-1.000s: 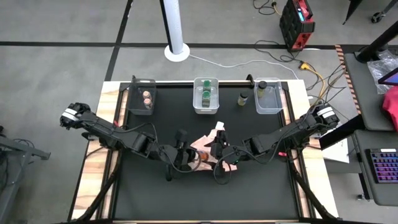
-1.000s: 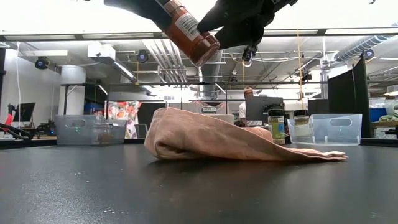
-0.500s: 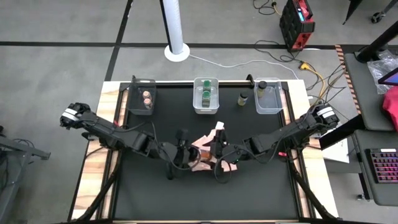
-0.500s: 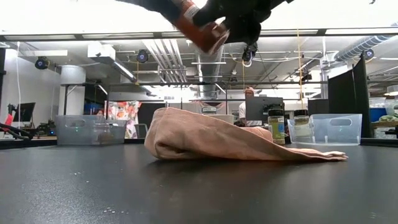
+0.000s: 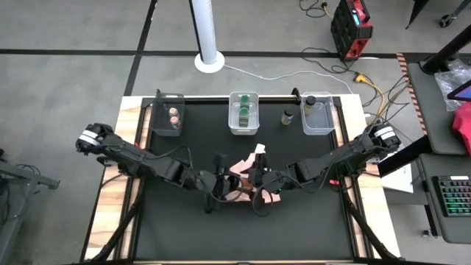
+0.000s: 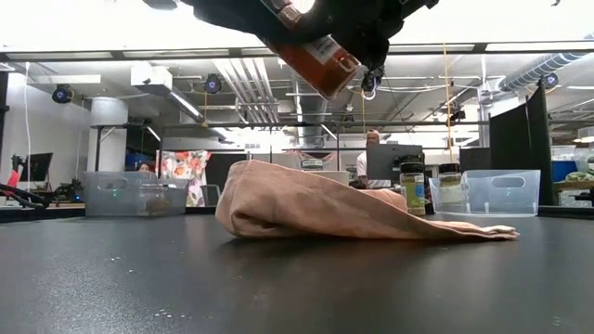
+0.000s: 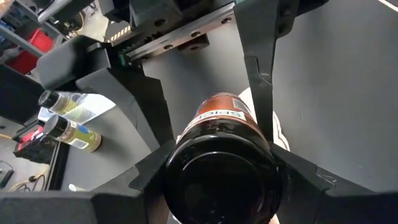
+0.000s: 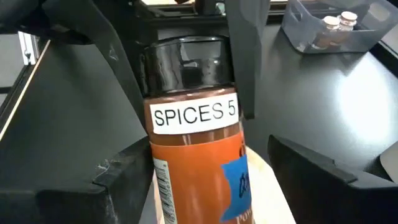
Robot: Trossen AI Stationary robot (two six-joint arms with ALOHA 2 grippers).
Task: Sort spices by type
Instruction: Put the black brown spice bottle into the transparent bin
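1. Black table (image 5: 176,228), pale wood showing along its edges. Both dark arms reach in from the sides and meet over the middle.
2. Pink cloth (image 6: 316,209) lies crumpled mid-table, under the two grippers.
3. Three clear bins in a row along the far edge. Left bin (image 5: 168,114) holds jars with tan-pink lids; middle bin (image 5: 243,112) holds green-lidded jars; right bin (image 5: 319,114) holds one dark-lidded jar.
4. Left gripper (image 5: 218,185) is up in the air above the cloth. Its fingers (image 8: 245,56) are clamped on the black-lidded end of a spice jar; its own wrist camera shows the lid wedged tight between them.
5. Right gripper (image 5: 257,180) sits just opposite. Its fingers (image 8: 323,180) stand spread on either side of the same jar's lower body. From the frames I cannot tell whether they press on it or stand a little off.
6. Spice jar (image 6: 314,54): red-brown contents, black lid, white label reading "SPICES 5". Held tilted, clear of the cloth, between the two grippers.
7. One loose jar (image 5: 288,116), dark lid, stands upright on the table between the middle and right bins.
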